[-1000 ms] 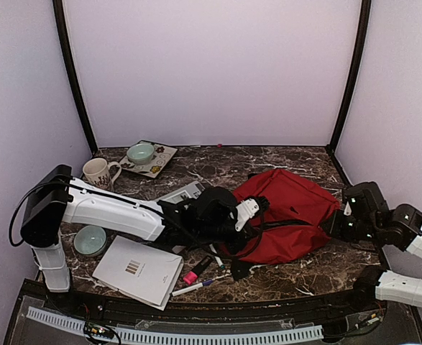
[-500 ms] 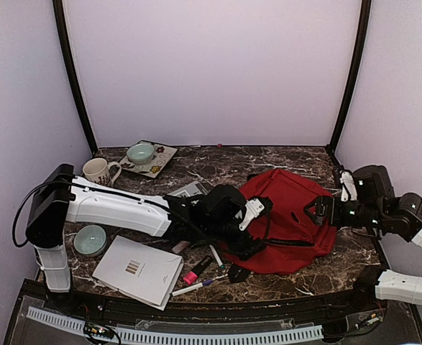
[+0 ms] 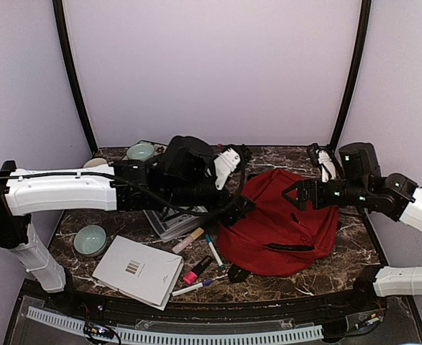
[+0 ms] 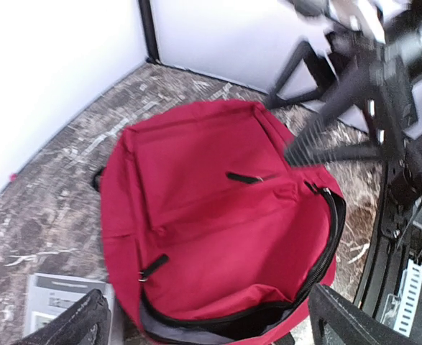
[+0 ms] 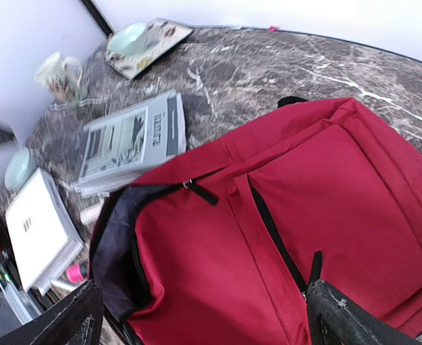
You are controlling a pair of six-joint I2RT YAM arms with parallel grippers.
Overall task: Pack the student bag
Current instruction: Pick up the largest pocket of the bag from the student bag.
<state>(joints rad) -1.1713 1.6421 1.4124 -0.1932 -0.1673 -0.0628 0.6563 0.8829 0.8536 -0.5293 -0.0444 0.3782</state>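
Top view: the student bag [image 3: 286, 230] lies flat on the worktop [image 3: 275, 158]. The left arm stretches across, with the left gripper [image 3: 236, 184] held high just beside the bag's left edge. The right arm bends inward, with the right gripper [image 3: 311, 178] above the bag's far right part.

Left wrist view: the fingers [image 4: 74, 327] are splayed wide over the bag's open mouth.

Right wrist view: the fingers [image 5: 60, 323] are equally wide above the bag.

- Top external: you look down from high at the near edge toward the back wall [image 3: 211, 72]; the whole surface [image 3: 275, 157] is in frame.
- Left wrist: close, angled down across the student bag [image 4: 218, 208] toward the right arm [image 4: 369, 72].
- Right wrist: close, facing leftward over the same bag.
- Shared by all three: the bag.
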